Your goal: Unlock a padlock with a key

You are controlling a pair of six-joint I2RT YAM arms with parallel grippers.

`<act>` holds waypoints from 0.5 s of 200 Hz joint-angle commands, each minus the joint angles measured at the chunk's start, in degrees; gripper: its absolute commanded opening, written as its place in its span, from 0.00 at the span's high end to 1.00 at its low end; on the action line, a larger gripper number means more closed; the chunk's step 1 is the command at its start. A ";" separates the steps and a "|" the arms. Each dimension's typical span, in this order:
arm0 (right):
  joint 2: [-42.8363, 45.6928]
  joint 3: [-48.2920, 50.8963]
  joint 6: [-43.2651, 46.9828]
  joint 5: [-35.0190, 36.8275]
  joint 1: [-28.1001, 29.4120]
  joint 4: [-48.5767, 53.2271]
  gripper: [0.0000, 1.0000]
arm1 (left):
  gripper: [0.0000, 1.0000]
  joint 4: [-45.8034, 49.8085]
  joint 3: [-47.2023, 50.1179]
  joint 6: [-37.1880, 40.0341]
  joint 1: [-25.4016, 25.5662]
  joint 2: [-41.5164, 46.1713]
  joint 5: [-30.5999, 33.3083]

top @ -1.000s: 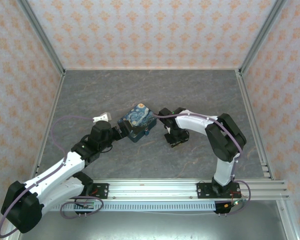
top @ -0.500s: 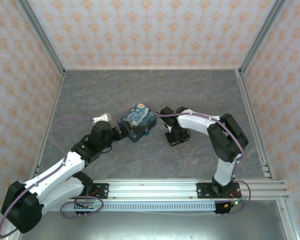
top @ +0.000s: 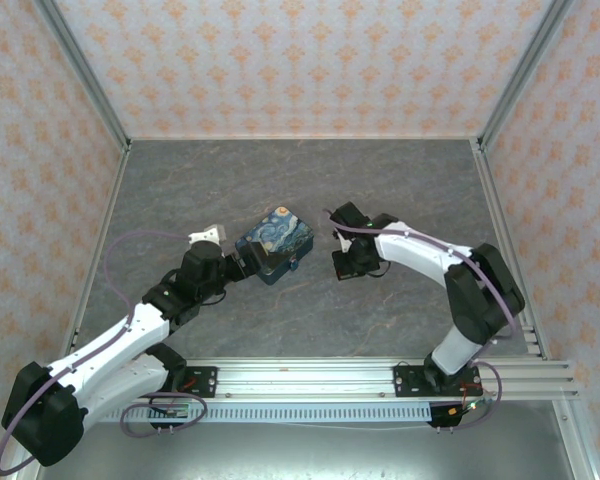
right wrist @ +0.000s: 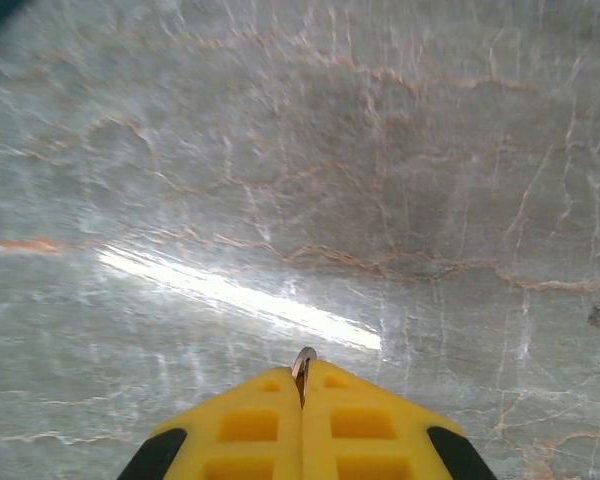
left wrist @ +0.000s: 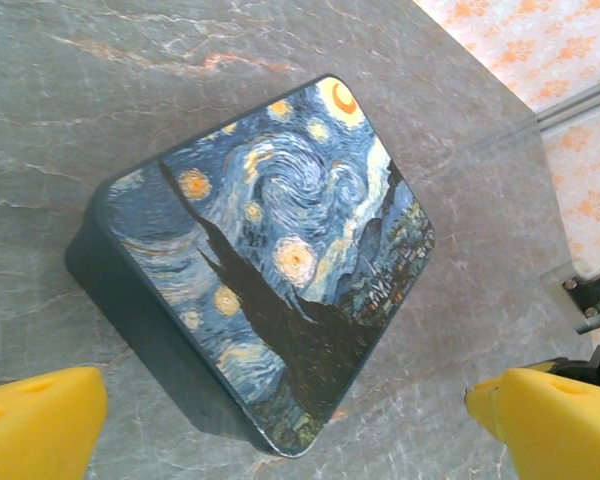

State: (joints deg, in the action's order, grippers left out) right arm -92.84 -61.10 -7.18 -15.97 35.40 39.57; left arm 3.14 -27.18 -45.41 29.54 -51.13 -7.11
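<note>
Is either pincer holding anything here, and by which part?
Right pincer is shut on a thin metal sliver, probably the key, its tip poking past the pads. Left pincer is open, holding nothing.

Stock count. Painted tin: one. My grippers: two, namely left gripper and right gripper. Yellow pads: four (two to each gripper, as I count them). Metal sliver: one. Small white piece: one. Patterned walls: three.
</note>
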 commanded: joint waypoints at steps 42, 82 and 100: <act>13.35 4.65 -6.96 -8.88 -0.66 -16.59 1.00 | 0.00 -8.78 -2.79 -6.21 0.56 -1.56 -6.87; 23.22 8.96 -16.69 -11.76 -1.20 -33.82 1.00 | 0.02 -22.06 -4.03 -19.18 1.82 -4.94 -11.71; 24.72 10.91 -23.18 -12.56 -1.55 -42.71 1.00 | 0.04 -27.76 -5.28 -24.94 2.55 -6.67 -12.10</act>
State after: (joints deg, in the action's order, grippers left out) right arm -70.22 -52.38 -20.38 -26.20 34.41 12.58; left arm -12.29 -29.23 -59.79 31.11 -56.23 -16.40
